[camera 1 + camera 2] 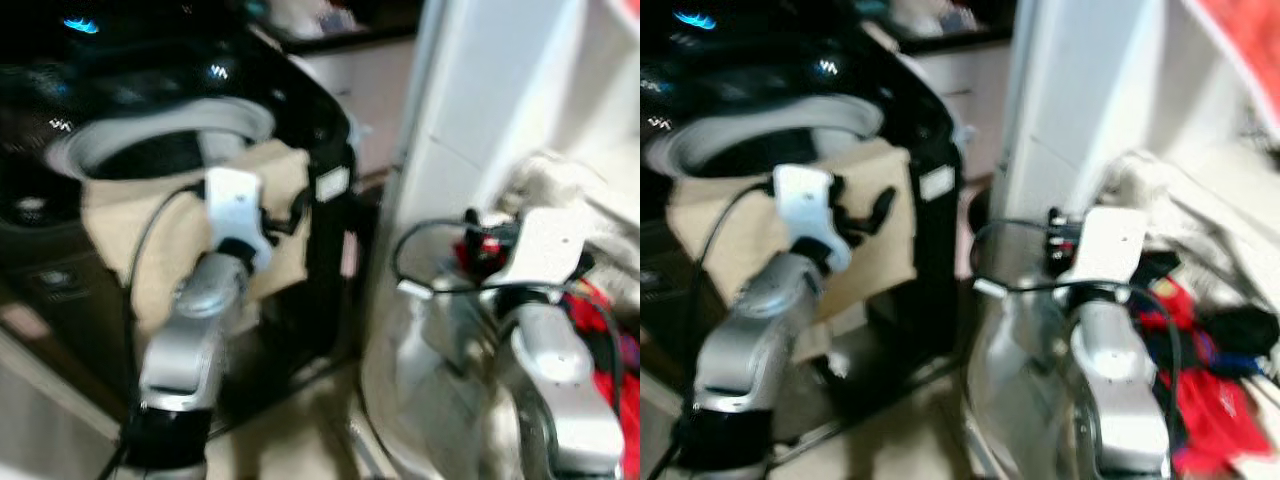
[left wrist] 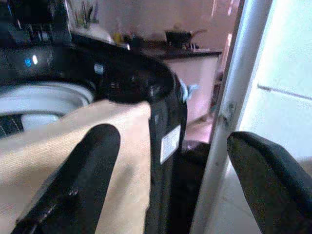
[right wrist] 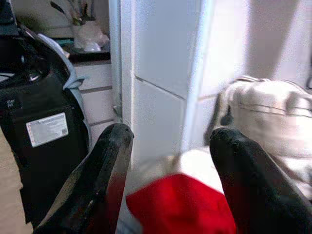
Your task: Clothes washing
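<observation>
Loading stands partly complete, by my judgement. One beige cloth [image 1: 160, 225] hangs over the front rim of the washing machine [image 1: 320, 130], not yet inside the drum. My left gripper [image 2: 165, 180] sits just beside that cloth, fingers apart, gripping nothing. My right gripper [image 3: 168, 175] hovers over the red garment [image 3: 180, 204] in the laundry pile [image 1: 1200, 300], fingers apart. Most clothes remain to transfer.
</observation>
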### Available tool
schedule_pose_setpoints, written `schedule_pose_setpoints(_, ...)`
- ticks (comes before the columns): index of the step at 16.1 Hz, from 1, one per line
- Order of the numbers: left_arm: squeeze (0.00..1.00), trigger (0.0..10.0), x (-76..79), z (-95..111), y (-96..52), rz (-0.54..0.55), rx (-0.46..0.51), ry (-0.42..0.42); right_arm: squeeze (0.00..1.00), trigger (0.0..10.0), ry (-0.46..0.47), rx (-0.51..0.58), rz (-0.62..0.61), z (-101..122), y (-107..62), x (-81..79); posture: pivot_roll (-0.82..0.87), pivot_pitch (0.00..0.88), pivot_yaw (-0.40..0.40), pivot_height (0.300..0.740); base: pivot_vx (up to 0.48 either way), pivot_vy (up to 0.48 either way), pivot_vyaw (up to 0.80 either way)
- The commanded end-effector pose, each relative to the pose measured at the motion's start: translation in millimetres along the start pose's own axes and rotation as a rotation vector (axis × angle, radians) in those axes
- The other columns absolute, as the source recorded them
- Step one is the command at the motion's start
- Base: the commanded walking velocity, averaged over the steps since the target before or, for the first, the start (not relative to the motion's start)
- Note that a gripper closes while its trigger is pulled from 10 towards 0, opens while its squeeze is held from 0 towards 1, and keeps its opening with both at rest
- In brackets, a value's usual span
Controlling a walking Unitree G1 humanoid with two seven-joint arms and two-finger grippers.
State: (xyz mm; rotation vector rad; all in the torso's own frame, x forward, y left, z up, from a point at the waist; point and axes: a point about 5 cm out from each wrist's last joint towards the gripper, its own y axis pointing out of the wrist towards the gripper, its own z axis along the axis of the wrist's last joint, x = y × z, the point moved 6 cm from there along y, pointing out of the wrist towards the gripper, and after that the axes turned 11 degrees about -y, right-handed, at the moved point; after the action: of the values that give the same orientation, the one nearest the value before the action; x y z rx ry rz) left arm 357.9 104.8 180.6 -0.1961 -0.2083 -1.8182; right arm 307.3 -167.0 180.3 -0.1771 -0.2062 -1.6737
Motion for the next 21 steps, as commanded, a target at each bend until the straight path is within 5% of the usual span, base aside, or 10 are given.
schedule_pose_setpoints(1,0.00,10.0,3.5,8.2,0.9,-0.018,0.016,-0.007,0.00,10.0,-0.006,0.016,-0.021,7.4,-0.4,5.9,-0.20,0.000,0.000,0.740,0.000,0.000,-0.80)
schedule_pose_setpoints(5,0.00,10.0,1.3,17.9,3.0,-0.011,0.066,0.073,0.00,10.0,-0.014,-0.006,-0.012,7.1,-1.2,4.9,-0.20,0.000,0.000,0.740,0.000,0.000,-0.80)
schedule_pose_setpoints(11,0.00,10.0,6.8,13.4,5.1,-0.033,0.048,0.076,0.00,10.0,-0.023,-0.040,-0.016,-1.1,-1.0,11.0,-0.20,0.000,0.001,0.740,0.000,0.282,-0.69)
schedule_pose_setpoints(14,0.00,10.0,7.6,11.3,5.9,-0.033,0.041,0.081,0.00,10.0,-0.022,-0.040,-0.004,-1.2,-0.2,10.8,-0.21,0.000,0.000,0.740,0.000,0.480,0.00)
schedule_pose_setpoints(16,0.00,10.0,5.3,10.9,6.0,-0.011,0.035,0.140,0.00,10.0,-0.021,-0.033,0.012,0.4,0.0,8.5,-0.20,0.000,-0.004,0.740,0.000,-0.240,0.00)
schedule_pose_setpoints(21,0.00,10.0,0.4,11.7,5.0,0.014,0.052,0.105,0.00,10.0,-0.024,-0.004,0.048,6.6,3.2,3.3,-0.20,0.000,-0.011,0.740,0.000,-0.192,0.00)
